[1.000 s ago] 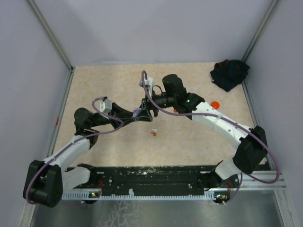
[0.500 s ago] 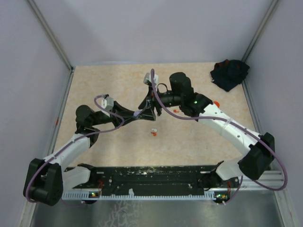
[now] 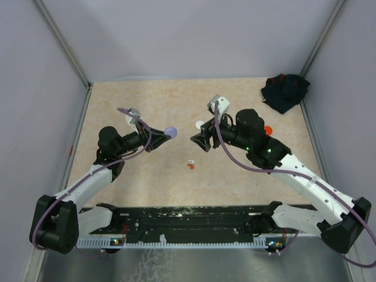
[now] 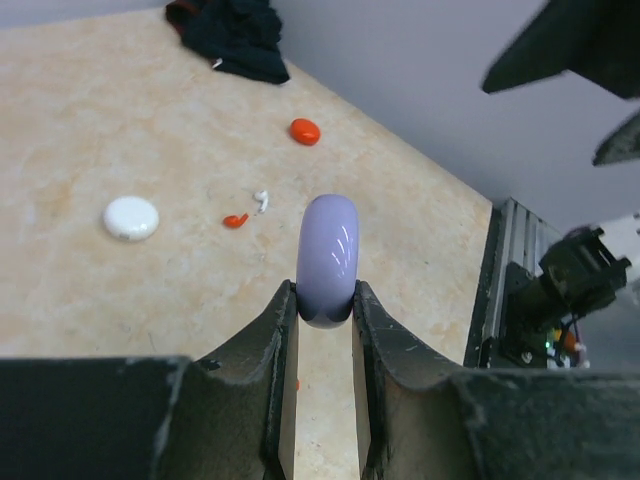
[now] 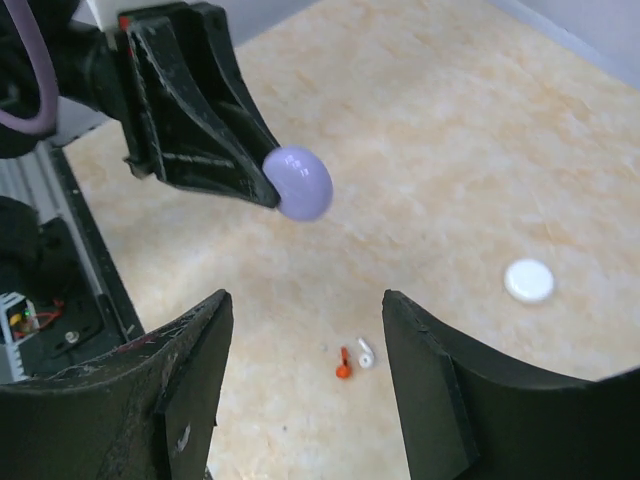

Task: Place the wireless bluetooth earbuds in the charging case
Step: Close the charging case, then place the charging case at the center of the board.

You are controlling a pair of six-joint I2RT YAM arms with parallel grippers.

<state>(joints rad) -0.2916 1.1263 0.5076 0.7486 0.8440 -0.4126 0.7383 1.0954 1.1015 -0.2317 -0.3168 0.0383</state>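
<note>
Right wrist view: the red earbud (image 5: 343, 366) and the white earbud (image 5: 365, 354) lie just beside each other on the table (image 3: 147, 106). Both are tiny and in no grip, below the gap of the right gripper (image 5: 305, 300), whose fingers are spread wide and hold nothing. The lavender charging case (image 4: 328, 258), a glossy rounded disc, is pinched edge-on in the left gripper (image 4: 325, 300), raised off the table and well apart from the earbuds. Farther out lies a white disc (image 3: 200, 125).
</note>
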